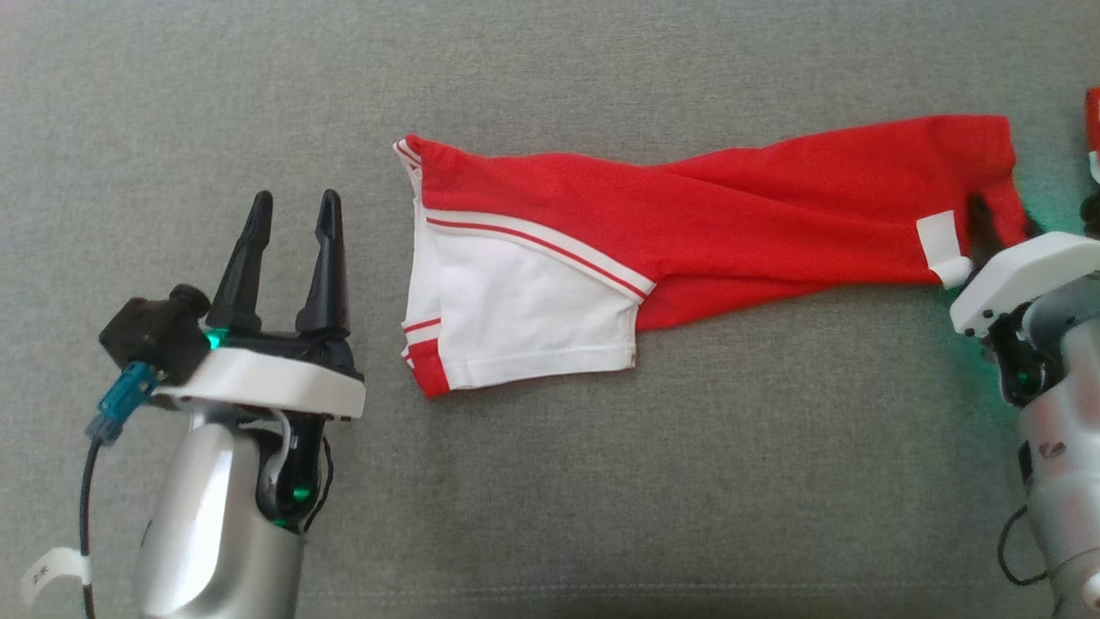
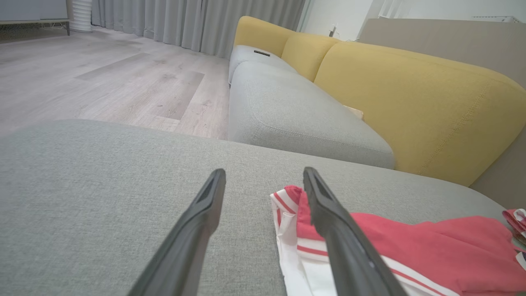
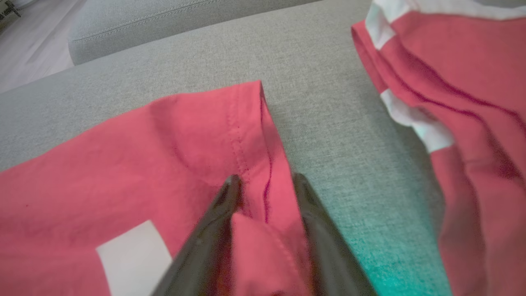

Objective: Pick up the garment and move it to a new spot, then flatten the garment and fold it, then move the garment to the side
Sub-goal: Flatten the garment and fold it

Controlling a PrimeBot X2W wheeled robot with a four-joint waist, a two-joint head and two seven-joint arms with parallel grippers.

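The garment (image 1: 730,206) is a red top with a white panel and striped trim. It lies stretched sideways across the grey cushion (image 1: 601,481). My left gripper (image 1: 296,199) stands open just left of the garment's white end, touching nothing; the left wrist view has its fingers (image 2: 264,172) apart beside the striped hem (image 2: 287,205). My right gripper (image 1: 988,228) sits at the garment's far right end near a white label (image 1: 941,241). In the right wrist view its fingers (image 3: 267,179) straddle a raised fold of red cloth (image 3: 123,164), still apart.
Another red and white piece of clothing (image 3: 452,82) lies just beyond the right gripper, at the head view's right edge (image 1: 1093,129). A grey sofa seat (image 2: 296,111) with yellow backrests (image 2: 411,90) runs behind the cushion, with wooden floor (image 2: 102,74) beyond.
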